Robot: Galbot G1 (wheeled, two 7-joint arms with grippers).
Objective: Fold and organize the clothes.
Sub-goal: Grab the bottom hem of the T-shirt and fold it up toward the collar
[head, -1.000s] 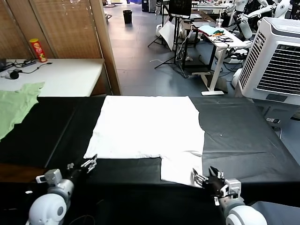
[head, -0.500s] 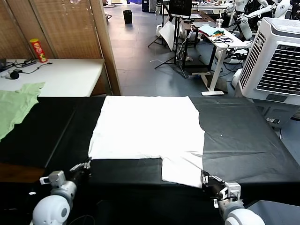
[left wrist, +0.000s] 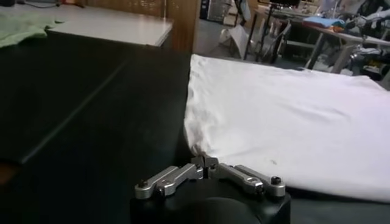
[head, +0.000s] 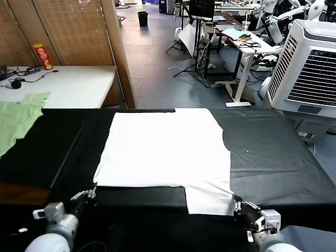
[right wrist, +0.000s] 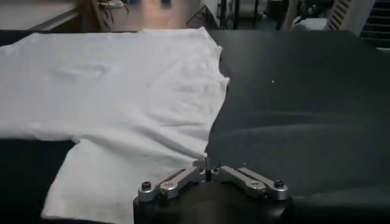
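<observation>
The white T-shirt [head: 163,149] lies flat on the black table [head: 273,157], plain side up; no print shows. One sleeve sticks out toward me at the near right. My left gripper [head: 90,193] is shut on the shirt's near left corner, which the left wrist view [left wrist: 206,163] shows pinched between the fingertips. My right gripper [head: 237,205] is shut on the right edge of the sleeve, also seen in the right wrist view [right wrist: 207,165]. The shirt fills much of both wrist views [left wrist: 286,115] [right wrist: 122,97].
A light green garment [head: 16,118] lies at the table's far left. Behind it stands a white table [head: 68,86] with a red can [head: 42,56]. A large white air cooler [head: 310,68] stands at the back right. Bare black cloth lies right of the shirt.
Both grippers have drawn back toward me along the table's near edge, holding the shirt. The shirt has slid toward me and its near edge is stretched straighter.
</observation>
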